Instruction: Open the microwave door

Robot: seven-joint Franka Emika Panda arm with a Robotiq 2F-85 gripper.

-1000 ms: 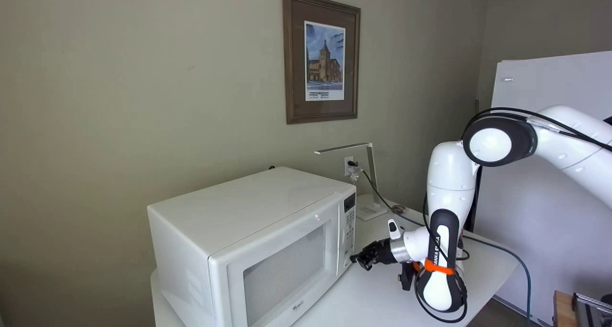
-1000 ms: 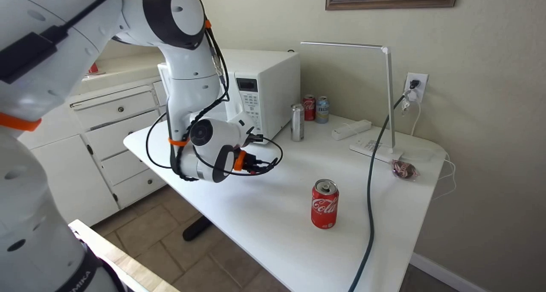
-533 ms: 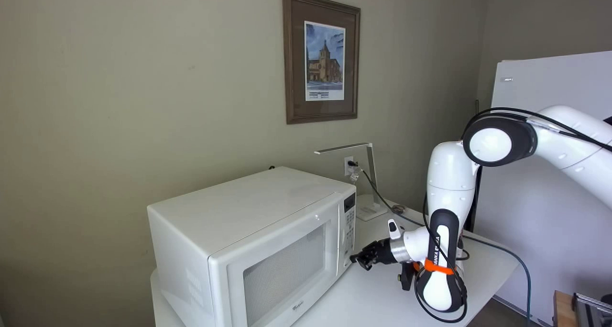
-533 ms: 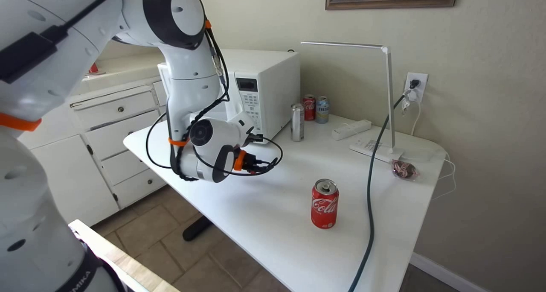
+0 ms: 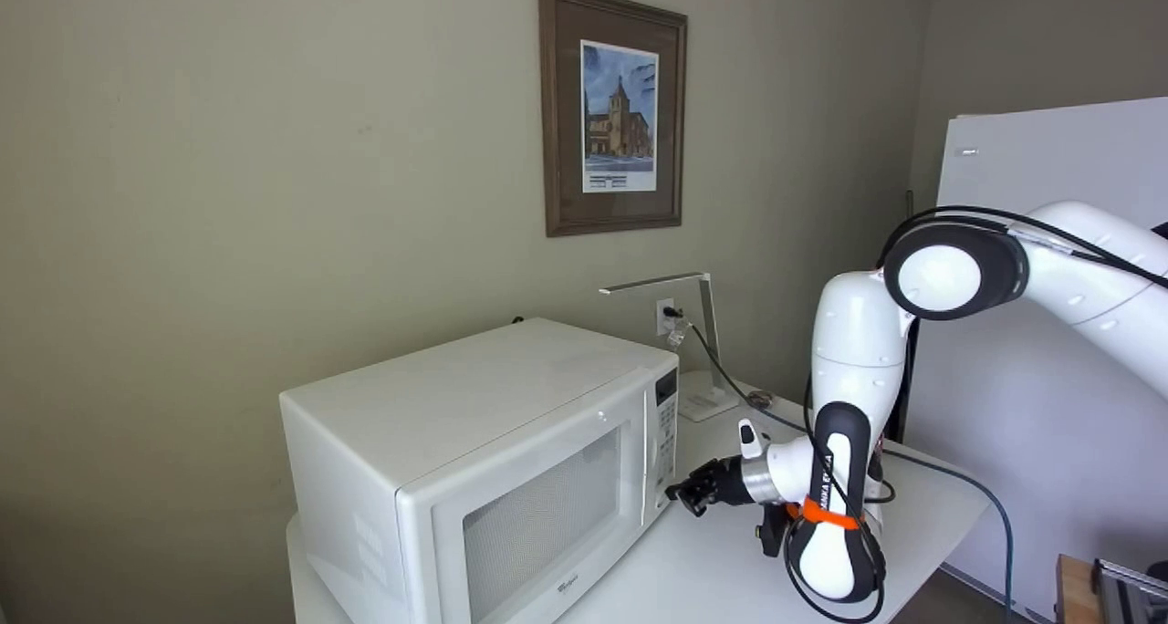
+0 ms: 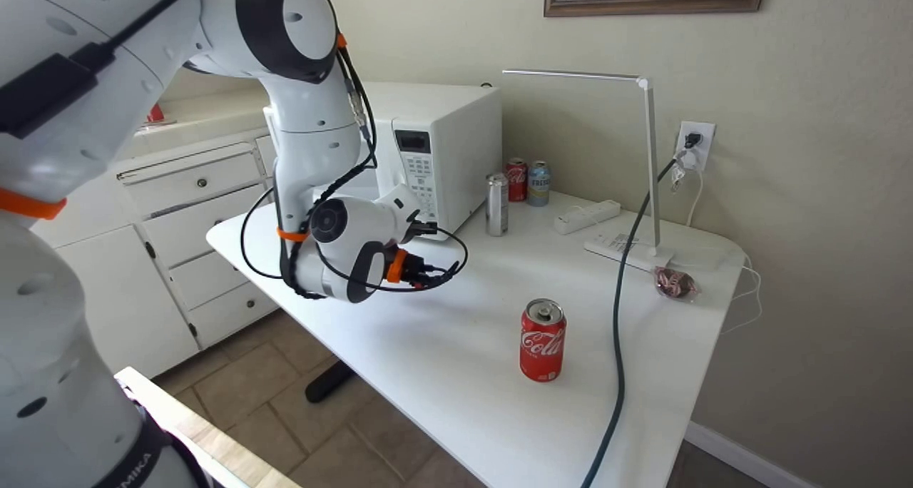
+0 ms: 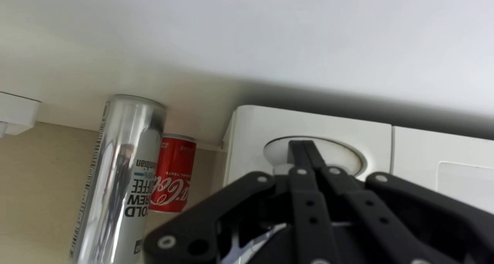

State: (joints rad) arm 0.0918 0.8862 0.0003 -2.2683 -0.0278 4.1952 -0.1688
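Cropped in an exterior view are the lower corner of the microwave door (image 5: 538,505), near the left edge of the counter (image 5: 712,560), and the robot arm (image 5: 858,332), beyond the right edge.

The microwave (image 5: 465,423) looks like smooth, glossy painted metal, and its door (image 5: 538,505) like shiny plastic around a window (image 5: 547,533) with a fine mesh. The gripper (image 7: 303,143) has a matt surface and bright metal screws (image 7: 301,171). The tall can (image 7: 119,179) is mirror-like metal, the front red can (image 6: 543,345) smooth printed metal, the table (image 6: 442,331) smooth with a soft sheen, the wall (image 5: 365,150) matt, the picture frame (image 5: 550,104) wood-like
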